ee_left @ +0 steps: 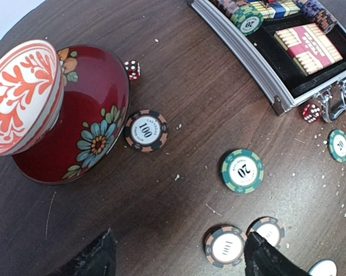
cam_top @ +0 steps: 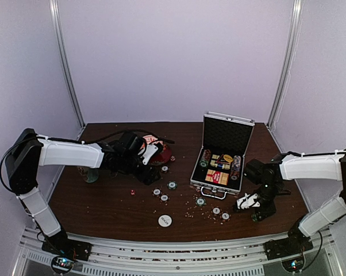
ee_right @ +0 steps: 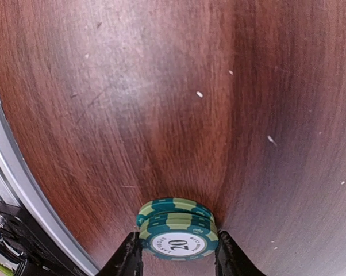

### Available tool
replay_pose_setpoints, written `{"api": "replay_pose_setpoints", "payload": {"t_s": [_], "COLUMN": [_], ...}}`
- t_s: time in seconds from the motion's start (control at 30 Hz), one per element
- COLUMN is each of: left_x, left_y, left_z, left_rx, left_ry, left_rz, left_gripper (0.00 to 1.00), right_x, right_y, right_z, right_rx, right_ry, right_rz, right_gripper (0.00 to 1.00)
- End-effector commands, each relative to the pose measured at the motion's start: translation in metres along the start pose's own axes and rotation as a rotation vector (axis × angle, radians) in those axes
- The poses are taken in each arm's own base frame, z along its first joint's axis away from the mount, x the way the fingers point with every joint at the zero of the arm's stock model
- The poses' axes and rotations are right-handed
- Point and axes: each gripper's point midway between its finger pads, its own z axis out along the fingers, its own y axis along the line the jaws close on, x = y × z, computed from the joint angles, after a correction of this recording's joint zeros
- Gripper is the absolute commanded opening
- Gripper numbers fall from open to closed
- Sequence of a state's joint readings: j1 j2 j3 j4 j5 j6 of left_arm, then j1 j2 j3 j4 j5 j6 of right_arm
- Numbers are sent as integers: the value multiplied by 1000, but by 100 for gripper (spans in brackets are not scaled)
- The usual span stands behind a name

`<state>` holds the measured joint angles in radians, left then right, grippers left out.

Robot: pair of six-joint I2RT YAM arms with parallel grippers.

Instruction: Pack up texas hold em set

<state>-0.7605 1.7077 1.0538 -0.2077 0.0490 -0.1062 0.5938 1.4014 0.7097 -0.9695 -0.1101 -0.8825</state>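
Nearby, chips (ee_right: 176,230) beside table edge (ee_right: 13,167)

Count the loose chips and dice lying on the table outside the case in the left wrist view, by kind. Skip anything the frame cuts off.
Chips: 5
Dice: 2
Total: 7
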Motion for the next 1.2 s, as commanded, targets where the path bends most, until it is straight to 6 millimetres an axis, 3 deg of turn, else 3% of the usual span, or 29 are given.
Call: {"api": "replay_pose_setpoints", "payload": {"t_s": [0.0,0.17,0.3,0.4,1.0,1.17], "left_x": [-5,-5,-4,-4,-5,-6], "left_y": [-3,-3,-3,-3,-2,-2], "left_z": [2,2,3,3,3,3], "left_rx": [12,12,13,10,8,8], "left_ry": [-29,-30,-26,-25,-27,-31], "left_rz": [10,9,9,13,13,14], "left_gripper": [78,78,78,78,78,78], "right_x": [-7,-8,-11,-8,3,4], "right_y": [-2,-3,-2,0,4,5], "right_z": [-1,1,0,1,17,19], "right_rx": [-1,-2,-1,-3,54,47], "right_ry": [-16,-18,-32,-27,19,27], "right_rz": [7,9,13,5,-3,-2], "right_gripper": [42,43,58,60,48,35]}}
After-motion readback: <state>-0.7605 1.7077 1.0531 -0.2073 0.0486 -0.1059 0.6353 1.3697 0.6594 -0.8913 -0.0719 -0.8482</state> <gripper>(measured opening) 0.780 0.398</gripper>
